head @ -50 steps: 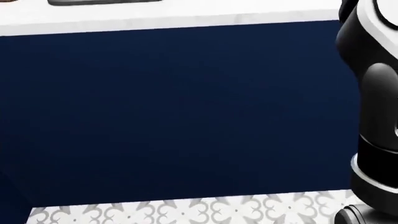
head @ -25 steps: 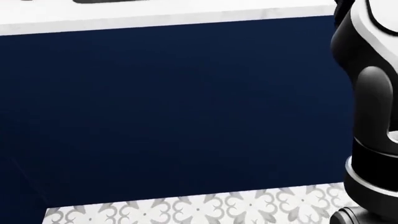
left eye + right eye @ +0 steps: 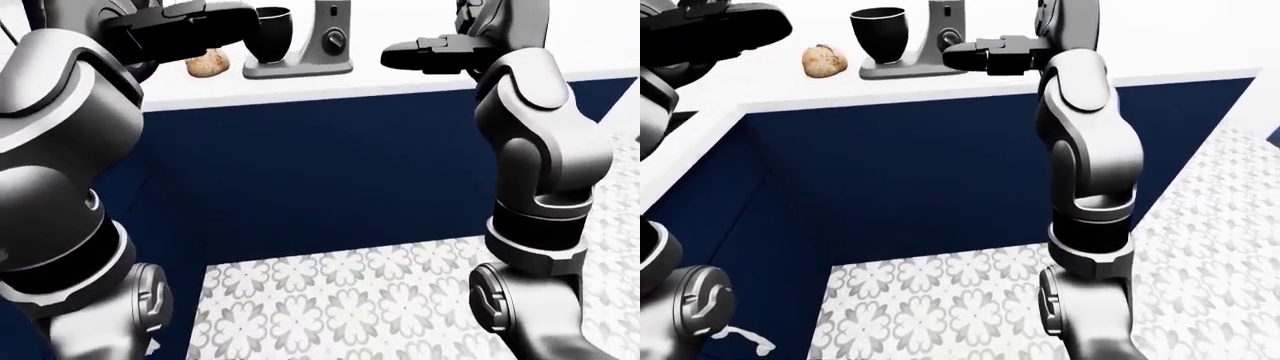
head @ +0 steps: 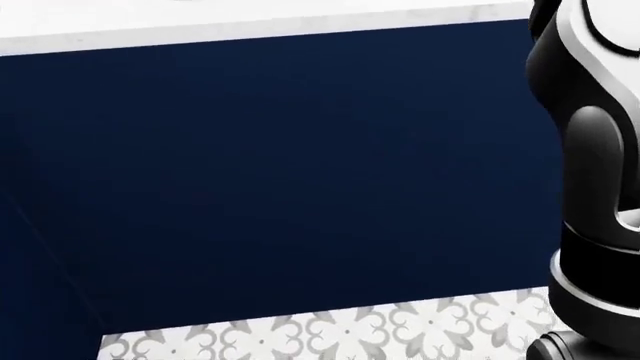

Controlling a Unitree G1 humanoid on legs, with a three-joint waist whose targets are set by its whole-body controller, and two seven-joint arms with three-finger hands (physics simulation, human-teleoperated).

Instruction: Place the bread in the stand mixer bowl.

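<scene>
The bread (image 3: pixel 825 61) lies on the white counter (image 3: pixel 940 86), just left of the stand mixer (image 3: pixel 930 45) and its dark bowl (image 3: pixel 880 34). The left hand (image 3: pixel 180 30) and right hand (image 3: pixel 985 54) hover with fingers extended, grasping nothing.

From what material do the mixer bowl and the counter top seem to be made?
The stand mixer bowl looks like dark glossy metal or glazed ceramic: black with soft highlights; the render leaves it open. The counter top looks like polished pale stone: white, smooth, faintly veined.
</scene>
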